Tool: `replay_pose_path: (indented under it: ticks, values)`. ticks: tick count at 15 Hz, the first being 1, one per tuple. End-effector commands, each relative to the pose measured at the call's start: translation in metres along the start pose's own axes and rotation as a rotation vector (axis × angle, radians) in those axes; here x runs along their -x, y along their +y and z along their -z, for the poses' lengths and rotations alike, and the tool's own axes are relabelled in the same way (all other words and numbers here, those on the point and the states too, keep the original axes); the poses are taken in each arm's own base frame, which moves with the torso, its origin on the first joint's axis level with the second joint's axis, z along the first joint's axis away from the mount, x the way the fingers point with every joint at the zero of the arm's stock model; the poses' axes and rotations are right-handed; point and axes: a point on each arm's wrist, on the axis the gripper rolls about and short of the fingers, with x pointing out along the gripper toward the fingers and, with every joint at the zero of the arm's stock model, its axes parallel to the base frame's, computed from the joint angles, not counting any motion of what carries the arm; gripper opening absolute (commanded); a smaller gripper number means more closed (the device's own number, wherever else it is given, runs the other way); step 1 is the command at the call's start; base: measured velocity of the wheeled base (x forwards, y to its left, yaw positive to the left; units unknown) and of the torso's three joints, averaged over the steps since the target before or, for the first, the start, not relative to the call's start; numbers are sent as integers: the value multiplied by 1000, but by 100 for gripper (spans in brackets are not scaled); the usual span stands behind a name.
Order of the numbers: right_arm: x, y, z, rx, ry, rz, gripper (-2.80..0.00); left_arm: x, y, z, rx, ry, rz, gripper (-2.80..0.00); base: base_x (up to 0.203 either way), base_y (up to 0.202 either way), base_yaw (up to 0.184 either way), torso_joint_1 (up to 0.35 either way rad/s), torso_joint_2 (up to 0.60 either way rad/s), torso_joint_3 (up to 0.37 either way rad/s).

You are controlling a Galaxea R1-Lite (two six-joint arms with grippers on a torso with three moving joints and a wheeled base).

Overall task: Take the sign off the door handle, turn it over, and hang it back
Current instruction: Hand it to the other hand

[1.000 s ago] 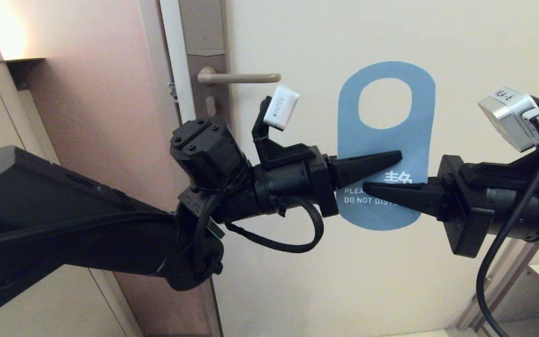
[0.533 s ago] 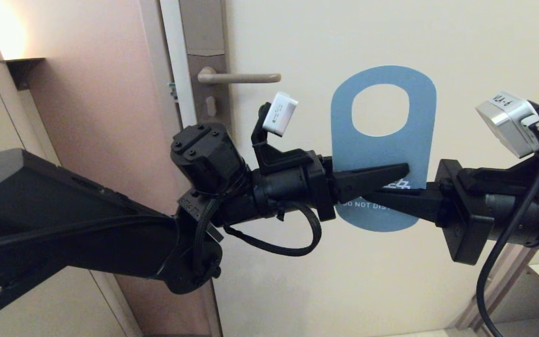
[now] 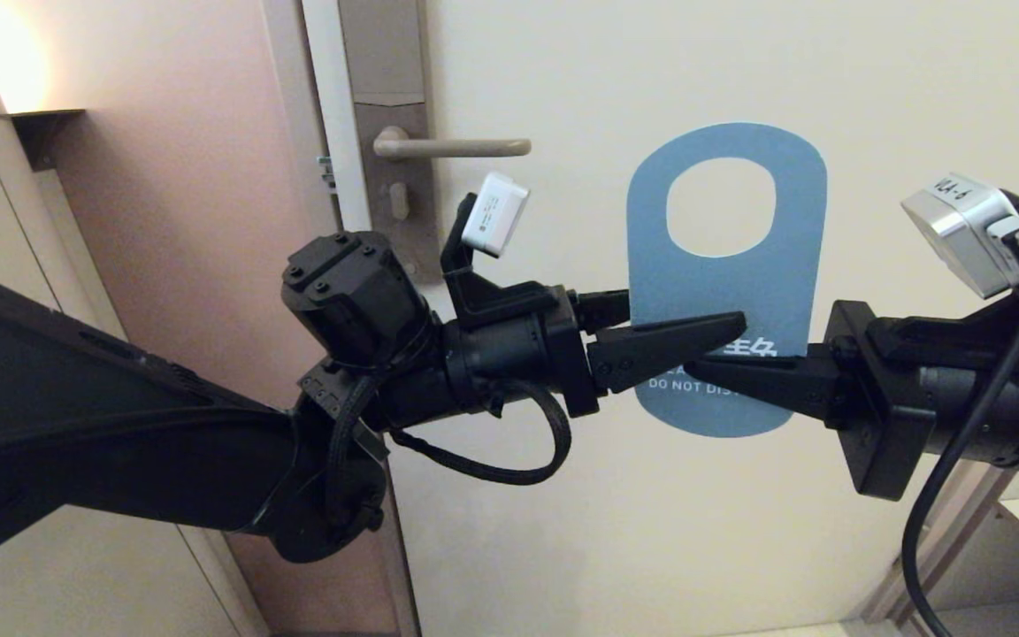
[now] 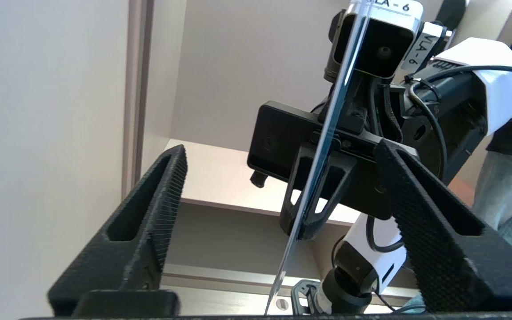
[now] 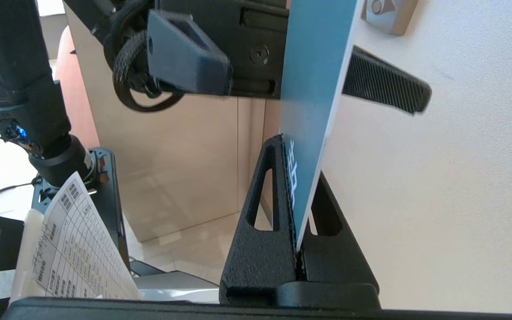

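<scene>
right gripper (image 3: pixel 722 364) clamps the sign (image 3: pixel 726 274); left gripper (image 4: pixel 282 231) gapes; carry its hole level onto the door handle (image 3: pixel 465 147).

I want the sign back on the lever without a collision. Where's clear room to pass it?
The door handle is bare, with open door face between its tip and the sign. Below the lever it is crowded: the open left gripper straddles the sign beside the clamping right gripper.
</scene>
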Motion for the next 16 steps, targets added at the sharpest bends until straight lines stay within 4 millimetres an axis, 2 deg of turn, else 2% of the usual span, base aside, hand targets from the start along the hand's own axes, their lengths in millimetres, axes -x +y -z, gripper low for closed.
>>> replay_pose_path:
  ticks: [1,7,12,16]
  values:
    - [0,0,0,1,-1,-4,-280,5,-4,-5,-7,-7,1,0,0,0,0,0,0,0]
    - [0,0,3,-5,7,-3,-280,20,-19,-7,7,4,-14,0,0,0,0,0,0,0]
    - [1,0,7,-12,16,1,-280,42,-30,-19,-13,-13,-53,0,0,0,0,0,0,0]
    - [1,1,9,-16,21,4,-280,57,-43,-19,-45,-7,-73,0,0,0,0,0,0,0]
